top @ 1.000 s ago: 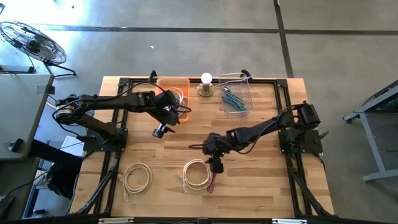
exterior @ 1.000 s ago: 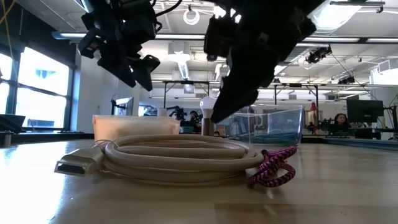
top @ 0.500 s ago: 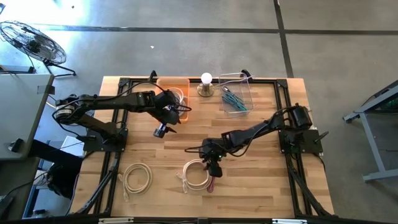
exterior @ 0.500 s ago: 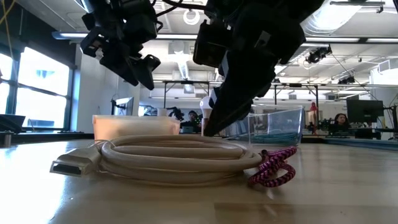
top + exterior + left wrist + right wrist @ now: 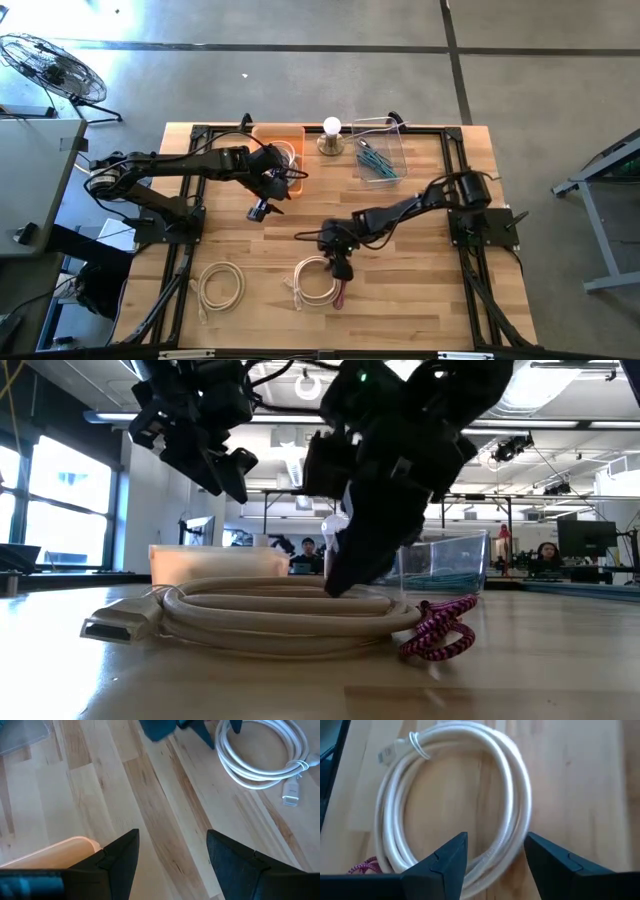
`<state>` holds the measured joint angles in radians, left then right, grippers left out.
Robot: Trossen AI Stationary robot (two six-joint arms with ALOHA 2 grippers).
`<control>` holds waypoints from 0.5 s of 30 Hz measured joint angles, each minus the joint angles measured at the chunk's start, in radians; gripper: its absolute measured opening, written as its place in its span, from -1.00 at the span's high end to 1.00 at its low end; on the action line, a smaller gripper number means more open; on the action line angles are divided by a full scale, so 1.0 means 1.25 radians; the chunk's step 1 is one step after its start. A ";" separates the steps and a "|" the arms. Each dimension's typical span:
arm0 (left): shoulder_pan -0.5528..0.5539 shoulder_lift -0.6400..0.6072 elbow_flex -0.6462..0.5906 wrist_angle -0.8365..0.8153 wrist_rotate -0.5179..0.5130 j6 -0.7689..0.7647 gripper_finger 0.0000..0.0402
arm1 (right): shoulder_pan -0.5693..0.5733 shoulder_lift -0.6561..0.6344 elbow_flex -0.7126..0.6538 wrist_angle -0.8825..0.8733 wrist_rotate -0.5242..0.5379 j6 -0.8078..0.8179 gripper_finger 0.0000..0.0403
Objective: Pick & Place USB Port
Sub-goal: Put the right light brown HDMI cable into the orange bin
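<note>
A: Which step are you on?

B: The reach. Your right pincer hangs jaws apart and empty, just above the white cable coil on the bench, one strand lying between its fingers.

A: Next move?

B: Lower it, I judge, then close on that strand. Your left pincer waits, parted and empty, well away beside the orange bin.

A: The containers?

B: That bin seems to hold a pale cable; the clear box holds bluish cables.
</note>
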<state>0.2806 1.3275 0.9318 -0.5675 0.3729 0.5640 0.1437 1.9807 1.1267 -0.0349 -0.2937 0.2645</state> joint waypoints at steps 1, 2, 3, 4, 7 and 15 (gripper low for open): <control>0.000 0.000 0.000 0.000 0.000 0.000 -0.14 | -0.001 0.012 0.000 0.012 -0.016 0.005 0.07; 0.000 0.000 0.000 0.001 0.000 0.000 -0.14 | -0.001 0.022 0.000 0.028 -0.031 0.008 0.07; 0.000 0.000 0.000 0.001 0.000 0.000 -0.14 | -0.001 0.031 0.000 0.051 -0.049 0.014 0.07; 0.000 0.000 0.000 0.002 0.000 0.000 -0.14 | -0.001 0.042 0.002 0.072 -0.062 0.014 0.07; 0.000 0.000 0.000 0.013 0.002 0.000 -0.14 | -0.006 0.057 0.002 0.101 -0.082 0.014 0.09; -0.047 0.000 0.000 0.064 0.010 -0.009 -0.14 | -0.022 0.061 0.002 0.096 -0.062 -0.002 0.71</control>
<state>0.2219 1.3273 0.9321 -0.4873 0.3859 0.5525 0.1161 2.0572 1.1286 0.0846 -0.3710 0.2617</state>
